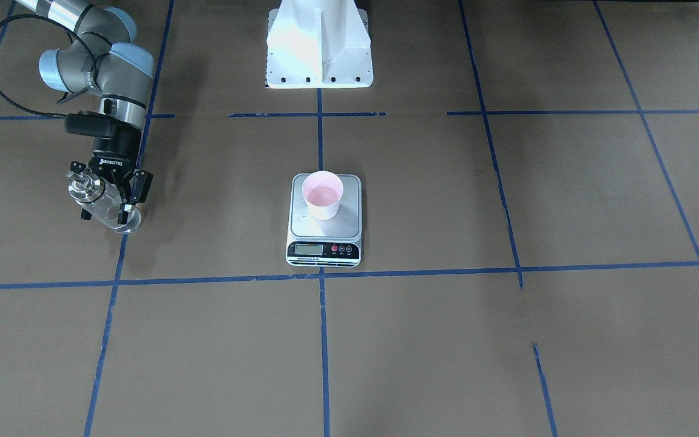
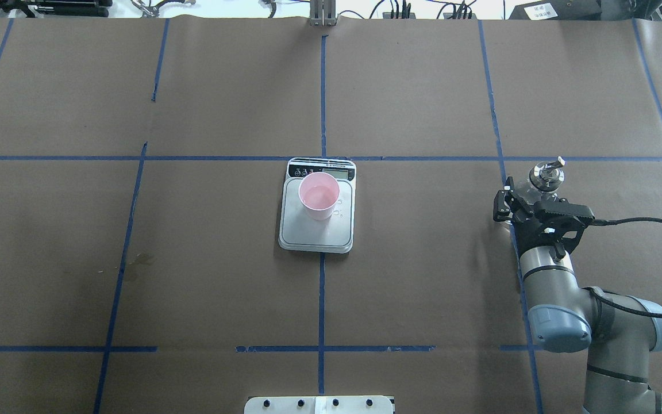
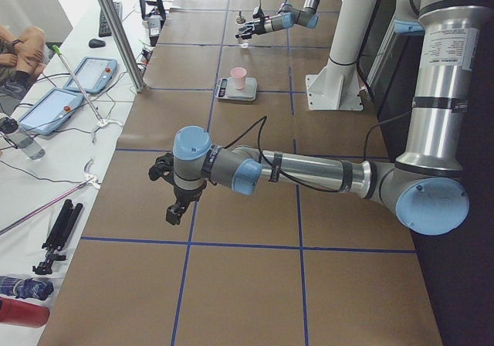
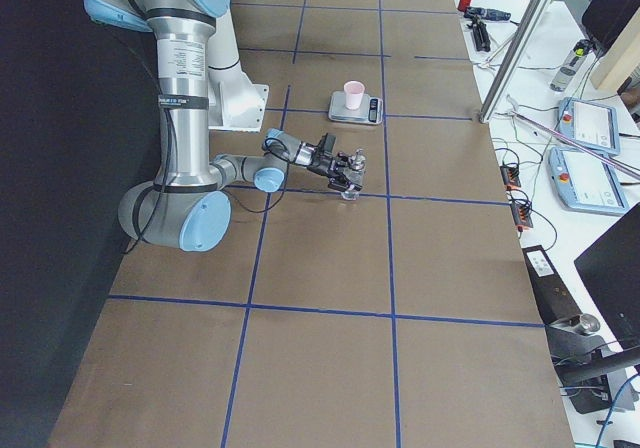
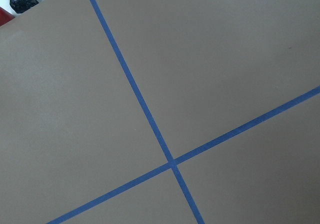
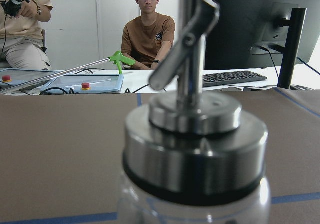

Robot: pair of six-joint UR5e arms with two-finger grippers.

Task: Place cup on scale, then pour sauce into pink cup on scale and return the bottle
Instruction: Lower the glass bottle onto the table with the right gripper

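Observation:
The pale pink cup point(image 1: 323, 194) stands upright on the silver scale point(image 1: 325, 229) at the table's middle; both also show in the overhead view, the cup point(image 2: 319, 195) on the scale point(image 2: 316, 236). My right gripper point(image 1: 104, 213) is shut on the clear glass bottle point(image 1: 99, 203) with its silver cap and spout, held upright at or just above the table, far from the scale on my right side. The right wrist view shows the bottle's cap point(image 6: 192, 139) close up. My left gripper point(image 3: 175, 213) hangs over bare table far from the scale; it is wide open.
Blue tape lines point(image 2: 322, 287) divide the brown table into squares. The white robot base point(image 1: 319, 48) stands behind the scale. Operators and tablets point(image 6: 82, 84) sit beyond the table's far edge, with a monitor and keyboard point(image 6: 232, 76) there too.

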